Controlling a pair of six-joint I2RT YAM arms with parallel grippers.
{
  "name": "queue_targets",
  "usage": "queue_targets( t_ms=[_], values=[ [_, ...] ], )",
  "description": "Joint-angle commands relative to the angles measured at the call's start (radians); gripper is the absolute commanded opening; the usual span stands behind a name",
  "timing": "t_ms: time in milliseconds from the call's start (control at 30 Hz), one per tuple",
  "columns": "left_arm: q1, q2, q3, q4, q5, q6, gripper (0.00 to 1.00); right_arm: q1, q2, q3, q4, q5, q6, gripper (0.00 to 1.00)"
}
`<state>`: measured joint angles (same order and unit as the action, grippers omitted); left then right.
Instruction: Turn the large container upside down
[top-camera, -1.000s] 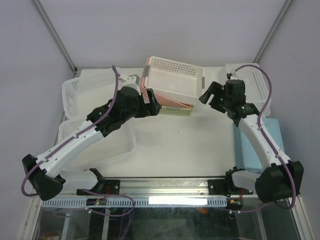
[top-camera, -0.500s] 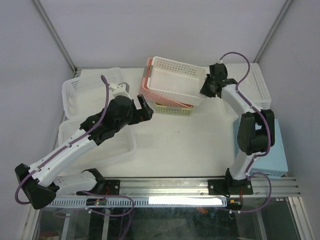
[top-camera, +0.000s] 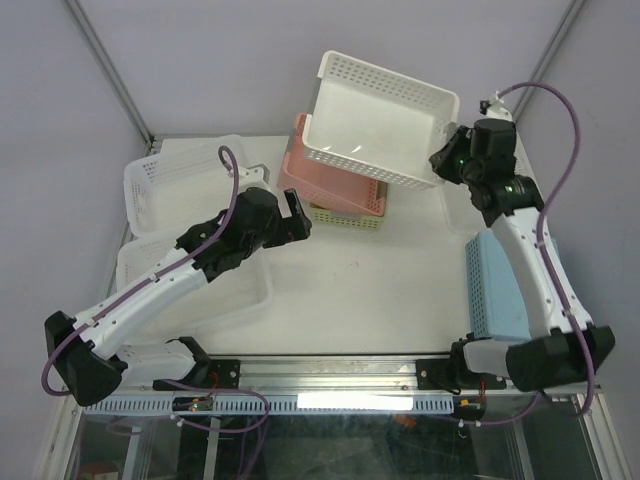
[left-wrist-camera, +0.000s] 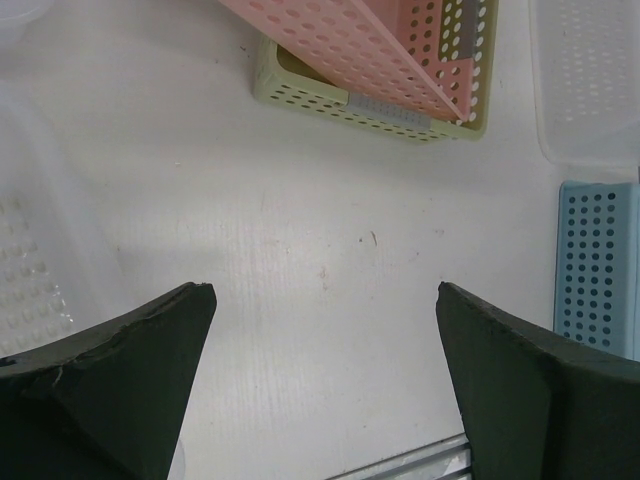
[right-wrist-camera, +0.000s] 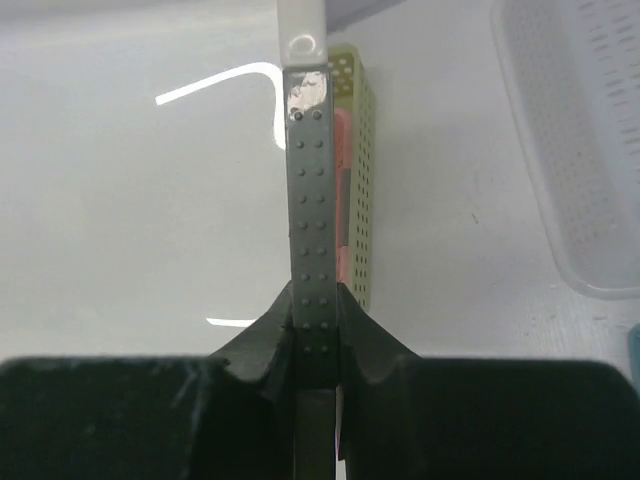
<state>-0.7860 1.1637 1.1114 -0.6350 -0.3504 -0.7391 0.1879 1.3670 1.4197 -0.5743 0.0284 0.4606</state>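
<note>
Wrist view shows right tool (right-wrist-camera: 312, 305) pinching large container (top-camera: 375, 120).

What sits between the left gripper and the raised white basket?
The pink basket, atop the green basket, lies between left gripper and white basket; top external view.

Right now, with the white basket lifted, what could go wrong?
The right pincer pinches only one rim of the white basket, so it could twist or slip out. It hangs tilted over the pink basket; a drop would likely hit that stack. The left pincer is open and apart, giving no support.
</note>
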Motion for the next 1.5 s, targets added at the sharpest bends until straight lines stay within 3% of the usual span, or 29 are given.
queue_targets(
  t_ms=[0, 167, 367, 500, 600, 700, 833, 933, 1000, 1100, 1233, 1367, 1467],
  values=[
    [-0.002, 0.013, 0.061, 0.055, -0.007, 0.036, 0.99, -0.025, -0.220, -0.082, -0.027, 0.113, -0.066, 0.00],
    [0.029, -0.062, 0.075, 0.065, -0.062, 0.034, 0.99, -0.024, -0.392, -0.261, -0.139, 0.096, -0.129, 0.00],
    [0.061, -0.159, 0.121, 0.040, -0.171, 0.056, 0.99, 0.035, -0.512, -0.532, -0.205, -0.114, 0.011, 0.00],
    [0.061, -0.139, 0.140, 0.018, -0.176, 0.061, 0.99, 0.225, -0.483, -0.623, -0.218, -0.001, 0.174, 0.00],
    [0.061, -0.121, 0.130, 0.015, -0.142, 0.041, 0.99, 0.276, -0.434, -0.628, -0.215, 0.068, 0.212, 0.00],
    [0.062, -0.125, 0.103, 0.015, -0.122, 0.025, 0.99, 0.277, -0.398, -0.618, -0.202, 0.133, 0.181, 0.13],
    [0.062, -0.138, 0.084, 0.010, -0.098, 0.034, 0.99, 0.277, -0.401, -0.556, -0.231, 0.190, 0.123, 0.66],
    [0.061, -0.148, 0.075, 0.003, -0.091, 0.037, 0.99, 0.277, -0.466, -0.520, -0.199, 0.179, 0.052, 0.85],
    [0.062, -0.159, 0.067, 0.001, -0.091, 0.036, 0.99, 0.277, -0.503, -0.502, -0.151, 0.099, -0.034, 0.86],
    [0.061, -0.169, 0.061, 0.001, -0.086, 0.044, 0.99, 0.282, -0.509, -0.488, -0.065, -0.156, -0.155, 0.81],
    [0.061, -0.170, 0.068, 0.001, -0.067, 0.068, 0.99, 0.343, -0.431, -0.501, 0.028, -0.425, -0.163, 0.78],
    [0.062, -0.173, 0.071, 0.003, -0.059, 0.063, 0.99, 0.535, -0.323, -0.526, 0.031, -0.340, -0.214, 0.79],
    [0.061, -0.160, 0.073, 0.020, -0.042, 0.057, 0.99, 0.609, -0.232, -0.531, 0.020, -0.327, -0.204, 0.82]
  ],
)
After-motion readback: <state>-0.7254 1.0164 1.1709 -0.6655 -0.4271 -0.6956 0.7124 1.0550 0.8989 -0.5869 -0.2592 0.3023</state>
